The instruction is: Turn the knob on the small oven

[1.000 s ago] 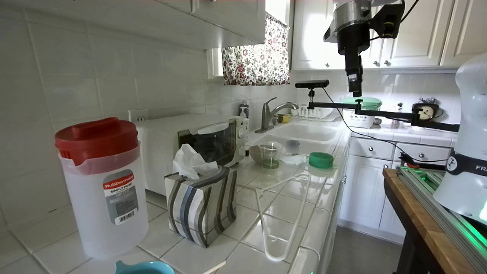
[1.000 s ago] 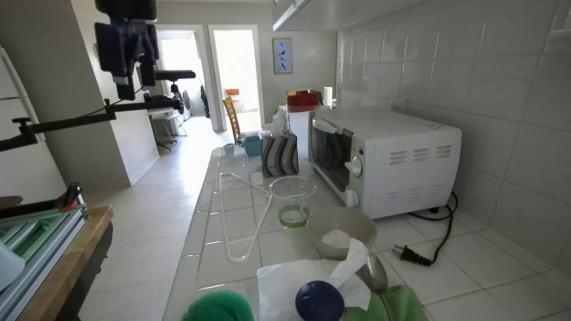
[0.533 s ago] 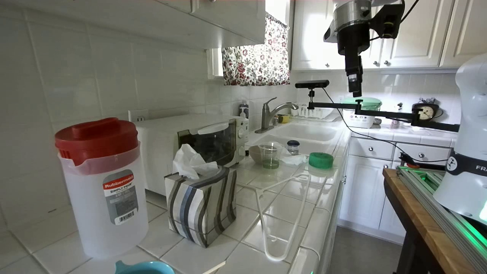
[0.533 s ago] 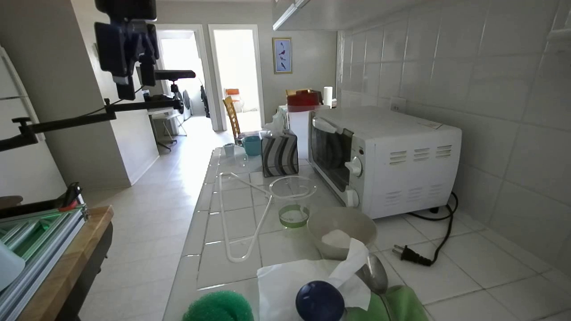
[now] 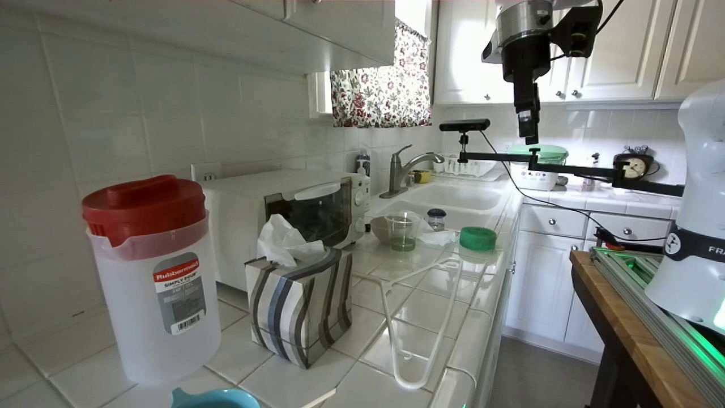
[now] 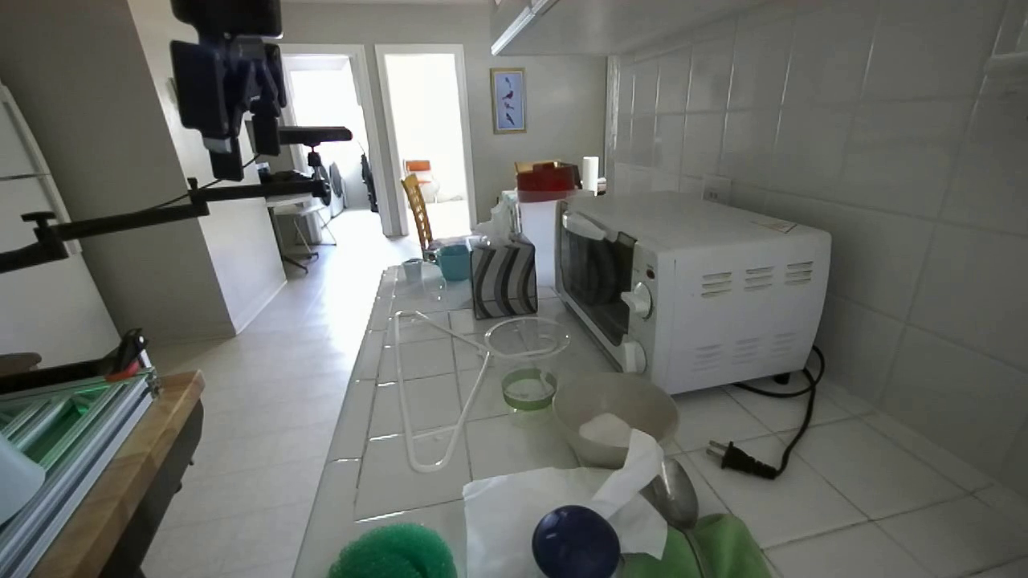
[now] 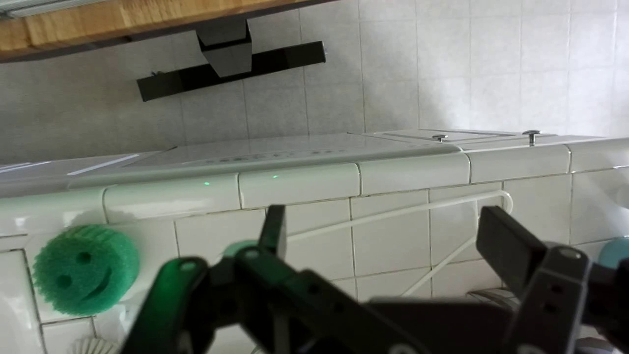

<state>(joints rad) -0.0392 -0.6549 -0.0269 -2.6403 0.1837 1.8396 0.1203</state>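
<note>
Wrist view: my black two-finger gripper, fingers wide apart, empty.
Well below them, aside, sits the boxy white oven with dark glass front; sweeping low to its round white knobs, I could topple the clear green-based plastic cup. Knobs hidden from the wrist; markings illegible.

Red-lidded jug beside tissue box; green sponge near sink.
</note>
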